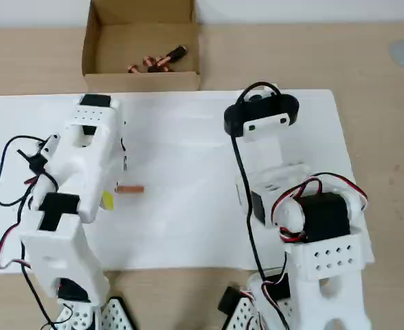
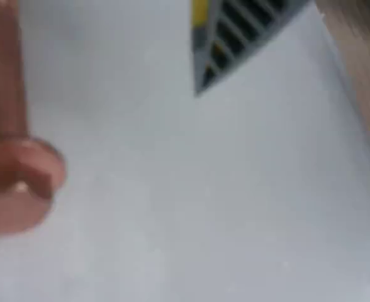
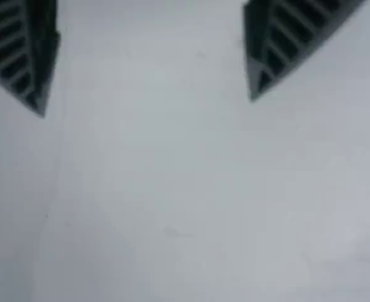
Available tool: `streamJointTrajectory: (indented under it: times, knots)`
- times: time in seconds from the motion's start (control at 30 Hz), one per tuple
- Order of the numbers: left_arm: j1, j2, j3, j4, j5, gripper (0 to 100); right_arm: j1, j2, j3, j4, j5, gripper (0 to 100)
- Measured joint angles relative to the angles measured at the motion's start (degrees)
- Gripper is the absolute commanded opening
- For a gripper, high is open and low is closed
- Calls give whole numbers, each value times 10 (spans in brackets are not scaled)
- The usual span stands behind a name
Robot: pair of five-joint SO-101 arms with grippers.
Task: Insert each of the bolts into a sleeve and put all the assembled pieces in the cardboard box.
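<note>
The cardboard box (image 1: 88, 48) on the far side is cut off by the top edge. The copper pieces (image 1: 157, 62) heaped inside are too small to count or to tell bolt from sleeve. On the white sheet (image 1: 188, 227), a lone copper piece (image 1: 130, 189) has its left end tucked under the left arm (image 1: 85, 158). Seen from that wrist it is a blur running off the edge. The right gripper (image 3: 147, 100) has both fingertips in view.

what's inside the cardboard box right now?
A cluster of copper-coloured pieces, one dark-ended, lies in the cardboard box by its near wall. They overlap, so no exact count; whether each holds a bolt cannot be told.
</note>
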Motion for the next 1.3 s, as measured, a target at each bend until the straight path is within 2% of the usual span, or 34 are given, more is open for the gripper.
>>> streamJointTrajectory:
  times: [0.63,0.87,1.0,1.3]
  knots:
    - [-12,14,-41,12,13,402,0,0,0,0,0,246]
    - [-59,11,-41,9,19,210,0,0,0,0,0,246]
    - [-81,11,-42,9,-5,124,0,0,0,0,0,246]
    - [-74,11,-41,9,-10,116,0,0,0,0,0,246]
